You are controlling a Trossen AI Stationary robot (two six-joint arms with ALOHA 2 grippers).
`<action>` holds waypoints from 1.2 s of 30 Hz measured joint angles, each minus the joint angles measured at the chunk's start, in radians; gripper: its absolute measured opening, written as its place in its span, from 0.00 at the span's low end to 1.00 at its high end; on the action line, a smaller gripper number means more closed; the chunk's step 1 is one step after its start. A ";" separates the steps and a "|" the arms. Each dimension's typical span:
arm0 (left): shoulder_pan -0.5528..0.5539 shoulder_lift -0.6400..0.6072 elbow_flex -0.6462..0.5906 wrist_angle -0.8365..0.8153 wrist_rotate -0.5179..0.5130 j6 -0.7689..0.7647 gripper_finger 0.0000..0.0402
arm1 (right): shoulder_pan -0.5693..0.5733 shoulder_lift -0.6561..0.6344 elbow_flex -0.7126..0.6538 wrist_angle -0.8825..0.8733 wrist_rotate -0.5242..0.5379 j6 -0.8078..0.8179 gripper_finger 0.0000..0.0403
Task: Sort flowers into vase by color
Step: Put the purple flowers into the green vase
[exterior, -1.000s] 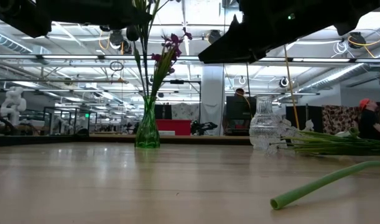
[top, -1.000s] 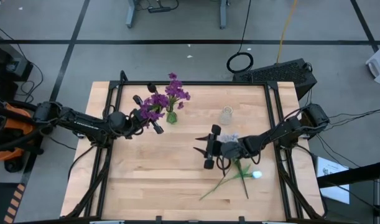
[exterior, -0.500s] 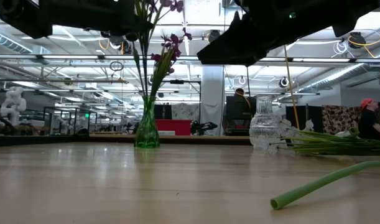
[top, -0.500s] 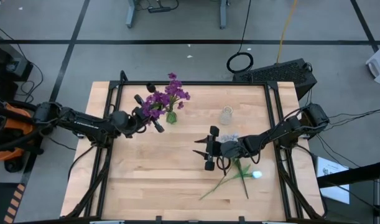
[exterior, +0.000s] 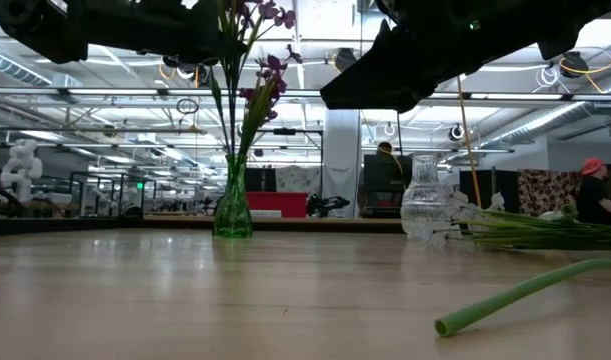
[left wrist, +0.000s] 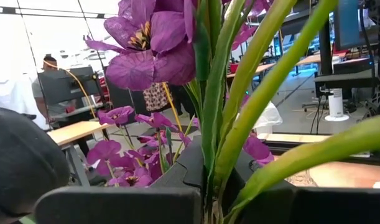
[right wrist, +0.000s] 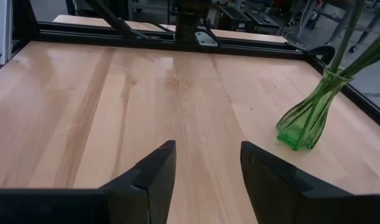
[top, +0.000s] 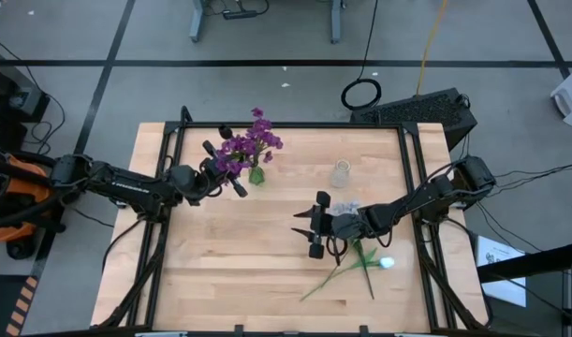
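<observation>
Seen from the high view, my left gripper sits just beside the green ribbed glass vase, fingers clamped on a bunch of purple artificial flowers on thin green stems whose blossoms spread over the vase mouth. Well to the right of the green vase stands a small clear glass vase. My right gripper hovers over the pale wooden table, on the near side of the clear vase, fingers parted and holding nothing. Beyond it, away from the green vase, more flowers with white buds and long green stems lie flat on the wood.

Low view: the green vase stands upright at the far side of the table with purple stems rising from it. The clear vase is to its right, white-bud stems lying beside that. One thick green stem lies nearer the camera.

Left wrist view: green stems run up between my closed fingers, a large purple blossom above them.

Right wrist view: my two dark fingers stand apart over bare wood; the green vase stands off to one side, stems in it.
</observation>
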 joint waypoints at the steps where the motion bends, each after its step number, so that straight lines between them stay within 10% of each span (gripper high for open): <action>1: 0.000 0.000 0.000 0.000 0.000 0.000 0.06 | 0.000 0.000 0.000 0.000 0.000 0.000 0.42; 21: 0.001 0.005 0.000 -0.083 -0.033 -0.049 0.07 | 0.000 0.000 0.000 0.000 0.000 -0.003 0.42; 36: -0.002 0.005 0.001 -0.133 -0.107 -0.058 0.28 | 0.000 0.000 0.000 -0.001 0.000 -0.003 0.42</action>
